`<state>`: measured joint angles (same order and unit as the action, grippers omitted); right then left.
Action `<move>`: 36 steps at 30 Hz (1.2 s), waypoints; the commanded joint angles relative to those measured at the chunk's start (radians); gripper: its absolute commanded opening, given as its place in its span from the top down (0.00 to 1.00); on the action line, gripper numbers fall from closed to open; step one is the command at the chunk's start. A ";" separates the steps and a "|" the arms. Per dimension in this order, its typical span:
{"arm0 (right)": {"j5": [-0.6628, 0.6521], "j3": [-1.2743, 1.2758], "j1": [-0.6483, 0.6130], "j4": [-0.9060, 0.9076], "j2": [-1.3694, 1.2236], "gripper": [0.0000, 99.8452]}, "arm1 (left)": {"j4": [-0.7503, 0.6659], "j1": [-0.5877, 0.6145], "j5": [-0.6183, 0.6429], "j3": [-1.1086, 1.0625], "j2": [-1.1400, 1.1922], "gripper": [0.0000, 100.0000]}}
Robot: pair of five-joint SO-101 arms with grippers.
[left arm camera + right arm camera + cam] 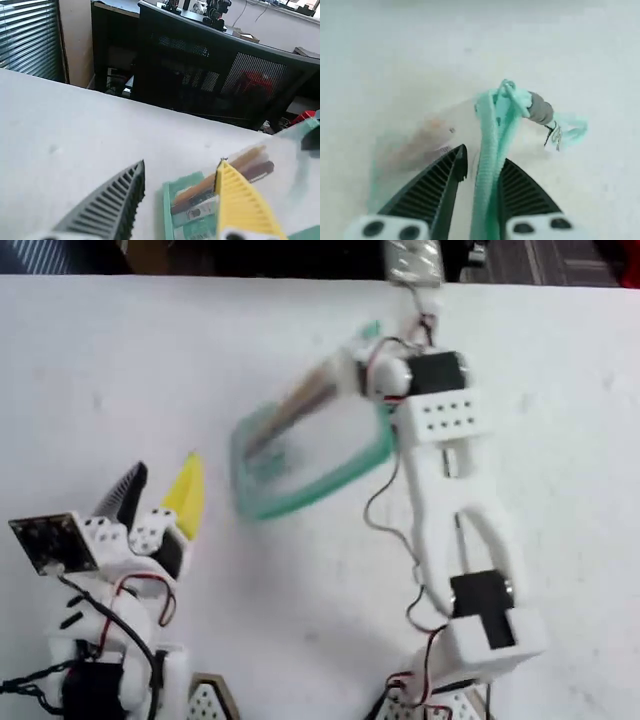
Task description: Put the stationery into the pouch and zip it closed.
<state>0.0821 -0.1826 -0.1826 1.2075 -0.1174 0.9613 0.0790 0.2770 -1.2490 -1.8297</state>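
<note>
A white desk (150, 370) is seen, with the clear, green-edged pouch (310, 445) lying near its middle. Stationery (300, 405) is held inside the pouch, with brown sticks reaching toward its far end. The pouch's green zip edge (490, 140) is clamped in the right pincer (482, 160), beside a grey pull (540, 110). The left pincer (163, 472) is spread wide with nothing in it, near the pouch's left end. Beyond the desk, window blinds (27, 35) and 1 black mesh chair (225, 75) are seen.
</note>
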 commanded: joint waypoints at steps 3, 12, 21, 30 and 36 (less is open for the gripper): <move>-0.235 0.175 0.117 -0.024 0.001 0.98 | -0.029 0.001 0.012 -0.002 0.001 0.76; -0.301 0.479 0.093 -0.252 -0.002 0.98 | -0.107 -0.001 0.012 -0.072 0.001 0.76; -0.308 0.646 0.024 -0.452 -0.002 0.98 | -0.132 -0.024 0.011 -0.091 0.001 0.76; -0.308 0.666 0.019 -0.512 -0.002 0.98 | -0.135 -0.028 0.006 -0.098 0.001 0.80; -0.307 0.671 0.048 -0.518 -0.001 0.71 | -0.135 -0.027 0.002 -0.097 0.001 0.92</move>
<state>-0.1972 0.4833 -0.1135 0.6951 -0.1220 0.8539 0.0667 0.2800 -1.3564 -1.8282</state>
